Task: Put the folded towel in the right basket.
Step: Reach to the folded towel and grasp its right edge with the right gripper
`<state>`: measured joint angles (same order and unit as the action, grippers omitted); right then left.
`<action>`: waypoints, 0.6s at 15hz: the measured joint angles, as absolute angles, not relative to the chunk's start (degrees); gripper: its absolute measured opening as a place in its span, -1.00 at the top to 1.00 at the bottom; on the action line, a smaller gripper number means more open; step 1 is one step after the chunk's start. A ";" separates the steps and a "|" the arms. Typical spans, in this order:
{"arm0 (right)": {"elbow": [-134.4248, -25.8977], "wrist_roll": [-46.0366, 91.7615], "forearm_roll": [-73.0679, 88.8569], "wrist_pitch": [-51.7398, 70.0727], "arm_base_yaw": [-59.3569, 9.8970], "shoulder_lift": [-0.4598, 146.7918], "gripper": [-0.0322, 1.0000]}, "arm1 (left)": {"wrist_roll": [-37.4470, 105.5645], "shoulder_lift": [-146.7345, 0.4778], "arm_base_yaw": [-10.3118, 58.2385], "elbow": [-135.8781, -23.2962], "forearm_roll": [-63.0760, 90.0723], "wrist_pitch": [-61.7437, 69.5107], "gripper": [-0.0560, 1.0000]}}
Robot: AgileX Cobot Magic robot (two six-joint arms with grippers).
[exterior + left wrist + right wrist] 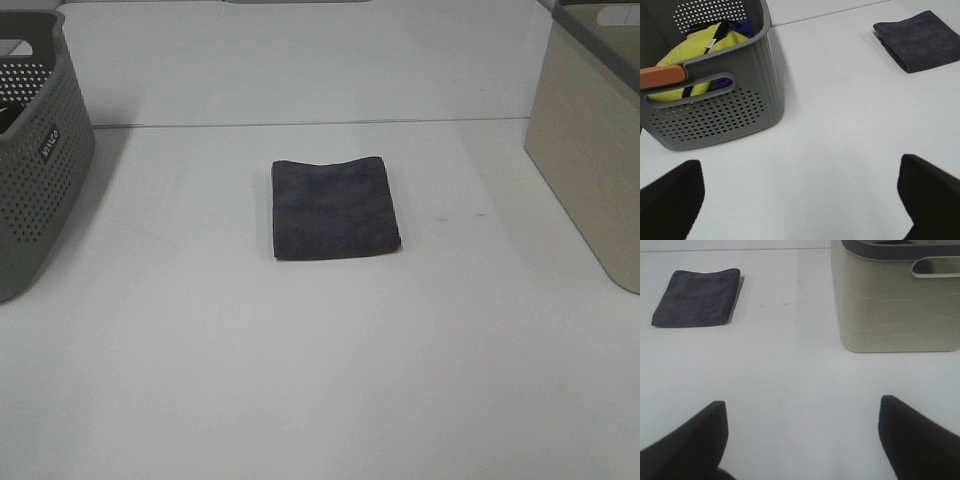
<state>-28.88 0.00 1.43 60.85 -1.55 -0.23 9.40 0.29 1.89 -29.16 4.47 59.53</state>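
A dark grey folded towel (334, 209) lies flat in the middle of the white table; it also shows in the left wrist view (919, 40) and the right wrist view (696, 298). The beige right basket (592, 140) stands at the right edge, seen close in the right wrist view (895, 300). My left gripper (800, 200) is open and empty over bare table, beside the grey basket and well away from the towel. My right gripper (800, 440) is open and empty over bare table in front of the beige basket. Neither gripper shows in the exterior high view.
A grey perforated basket (35, 160) stands at the left edge and holds yellow and blue cloth (692, 50); an orange handle piece (662, 76) lies on its rim. The table's back edge (300, 123) runs behind the towel.
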 joint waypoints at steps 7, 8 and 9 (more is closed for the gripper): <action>-28.88 0.00 1.43 60.85 -1.55 -0.23 -0.55 | 9.40 0.29 1.89 -29.16 4.47 59.53 -0.97; -28.88 0.00 1.43 60.85 -1.55 -0.23 -0.55 | 9.40 0.29 1.89 -29.16 4.47 59.53 -0.97; -28.88 0.00 1.43 60.85 -1.55 -0.23 -0.55 | 9.40 0.29 1.89 -29.16 4.47 59.53 -0.97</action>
